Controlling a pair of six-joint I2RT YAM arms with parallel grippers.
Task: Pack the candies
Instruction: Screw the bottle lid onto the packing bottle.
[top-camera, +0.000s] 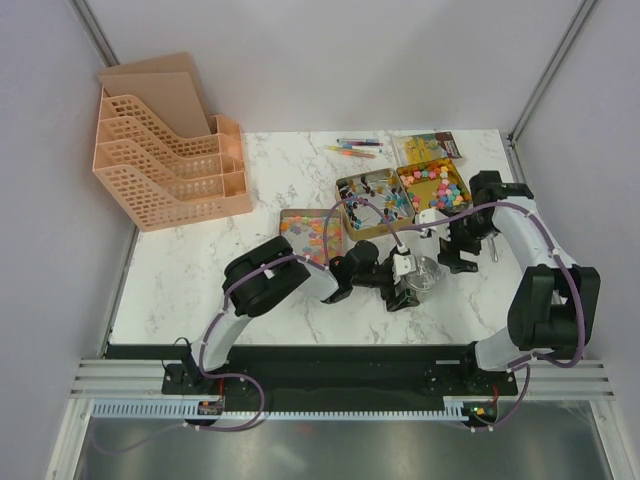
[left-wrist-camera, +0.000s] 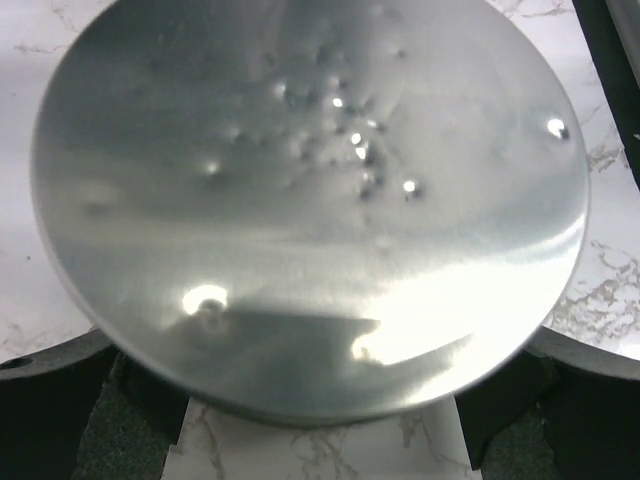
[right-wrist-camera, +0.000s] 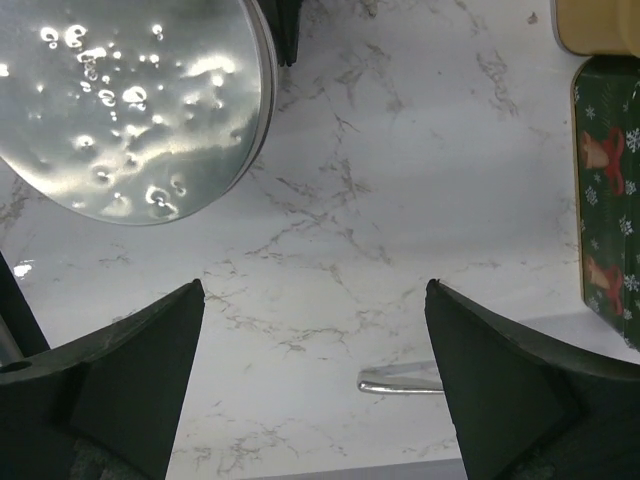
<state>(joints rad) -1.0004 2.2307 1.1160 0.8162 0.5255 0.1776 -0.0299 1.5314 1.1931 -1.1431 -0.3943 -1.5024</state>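
Marble table (top-camera: 200, 270) w/ peach file racks (top-camera: 170, 165) back-left. R gripper (right-wrist-camera: 313, 290) over bare marble, fingers wide apart. L gripper (left-wrist-camera: 320, 400) fingers spread, flanking round metal lid (left-wrist-camera: 300, 200). Three open tins (top-camera: 342, 188) mid-table, two holding candies (top-camera: 437, 186); pink/yellow/blue lumps in rightmost.

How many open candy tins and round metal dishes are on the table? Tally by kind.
Candy tins: 2
Round metal dish: 1
Total: 3
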